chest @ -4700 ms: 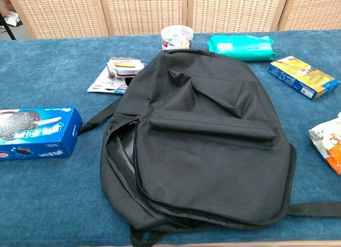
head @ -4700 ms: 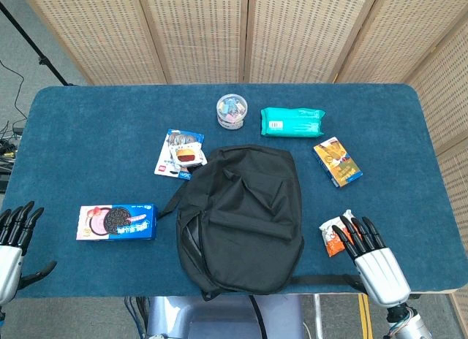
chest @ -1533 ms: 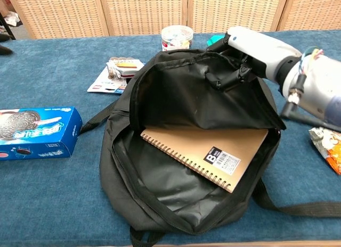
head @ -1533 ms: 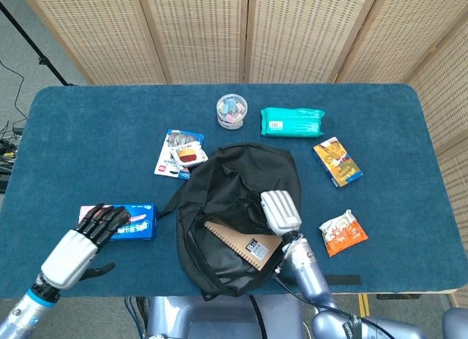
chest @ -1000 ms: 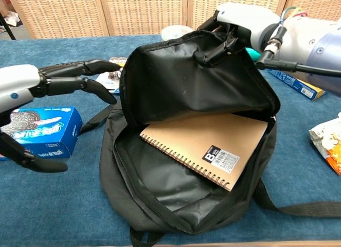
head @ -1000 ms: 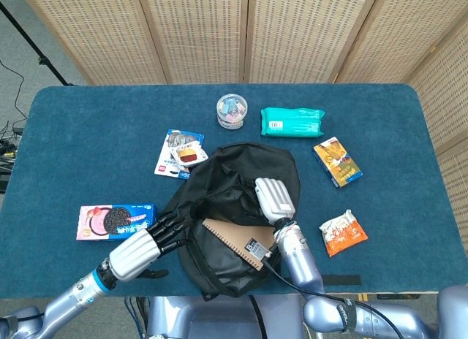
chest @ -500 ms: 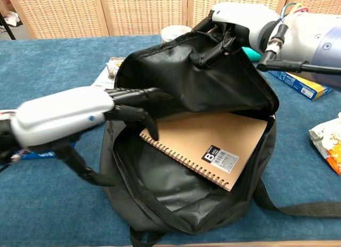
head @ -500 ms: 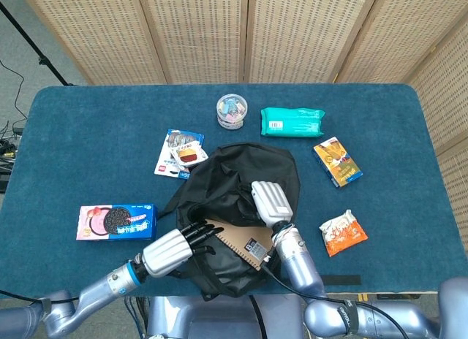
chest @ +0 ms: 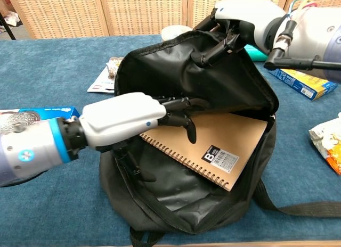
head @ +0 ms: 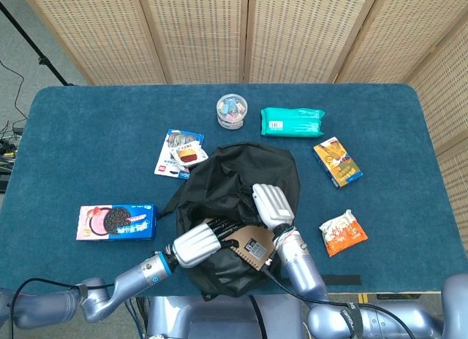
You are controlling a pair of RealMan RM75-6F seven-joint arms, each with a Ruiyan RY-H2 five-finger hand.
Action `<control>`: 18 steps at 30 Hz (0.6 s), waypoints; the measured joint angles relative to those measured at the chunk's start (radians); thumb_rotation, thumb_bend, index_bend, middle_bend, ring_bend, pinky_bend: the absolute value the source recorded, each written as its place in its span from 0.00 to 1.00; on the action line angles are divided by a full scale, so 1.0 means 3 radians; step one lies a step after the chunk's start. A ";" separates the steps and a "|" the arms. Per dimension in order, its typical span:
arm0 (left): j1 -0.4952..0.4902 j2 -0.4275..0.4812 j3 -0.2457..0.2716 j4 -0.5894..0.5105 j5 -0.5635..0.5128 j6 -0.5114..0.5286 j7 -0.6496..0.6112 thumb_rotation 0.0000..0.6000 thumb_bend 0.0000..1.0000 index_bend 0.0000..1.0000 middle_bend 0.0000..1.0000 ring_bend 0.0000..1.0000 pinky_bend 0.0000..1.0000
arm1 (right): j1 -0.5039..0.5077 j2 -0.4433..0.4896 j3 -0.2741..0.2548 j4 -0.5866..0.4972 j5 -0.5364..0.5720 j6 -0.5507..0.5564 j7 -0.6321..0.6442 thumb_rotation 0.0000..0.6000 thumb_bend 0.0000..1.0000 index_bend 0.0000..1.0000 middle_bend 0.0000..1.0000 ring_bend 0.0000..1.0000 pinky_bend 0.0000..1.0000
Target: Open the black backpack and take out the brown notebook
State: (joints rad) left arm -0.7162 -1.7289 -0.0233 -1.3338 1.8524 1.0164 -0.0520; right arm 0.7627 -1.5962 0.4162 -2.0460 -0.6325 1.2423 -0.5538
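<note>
The right hand [chest: 234, 23] grips the black backpack [chest: 224, 82] flap raised, while the left hand [chest: 133, 119], fingers apart, reaches over the brown notebook [chest: 224, 146] inside.

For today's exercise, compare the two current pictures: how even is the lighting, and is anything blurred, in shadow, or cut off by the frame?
Head view: even, soft light, sharp throughout, no glare. Chest view: the left hand looms large and close over the brown notebook, casting a faint shadow on it; the black backpack interior reads dark with little detail; the right hand gripping the flap sits near the top edge, its arm cropped.
</note>
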 measured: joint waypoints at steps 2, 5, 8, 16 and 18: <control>-0.0031 -0.0091 -0.0003 0.0096 -0.0033 -0.0002 -0.0022 1.00 0.00 0.35 0.05 0.08 0.11 | 0.0009 0.0013 -0.0003 -0.0012 0.0021 0.0009 0.0012 1.00 0.77 0.62 0.67 0.60 0.62; -0.0084 -0.0234 -0.0009 0.0249 -0.0085 -0.0014 -0.0052 1.00 0.00 0.35 0.05 0.08 0.11 | 0.0037 0.0039 -0.0006 -0.0026 0.0060 0.0026 0.0035 1.00 0.77 0.62 0.67 0.60 0.62; -0.0144 -0.0359 -0.0019 0.0391 -0.0125 -0.0025 -0.0057 1.00 0.00 0.35 0.05 0.08 0.11 | 0.0056 0.0061 -0.0008 -0.0041 0.0087 0.0039 0.0054 1.00 0.77 0.62 0.67 0.60 0.62; -0.0260 -0.0609 -0.0053 0.0682 -0.0202 -0.0006 -0.0017 1.00 0.00 0.35 0.05 0.08 0.11 | 0.0087 0.0132 -0.0014 -0.0096 0.0127 0.0068 0.0098 1.00 0.78 0.62 0.67 0.60 0.62; -0.0282 -0.0673 -0.0058 0.0749 -0.0224 0.0007 -0.0030 1.00 0.00 0.35 0.05 0.08 0.11 | 0.0091 0.0159 -0.0016 -0.0121 0.0138 0.0075 0.0118 1.00 0.78 0.62 0.67 0.60 0.62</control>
State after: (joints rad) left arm -0.8007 -1.9307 -0.0406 -1.1092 1.7851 1.0186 -0.0608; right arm 0.7899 -1.5487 0.4115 -2.0823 -0.5911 1.2648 -0.5185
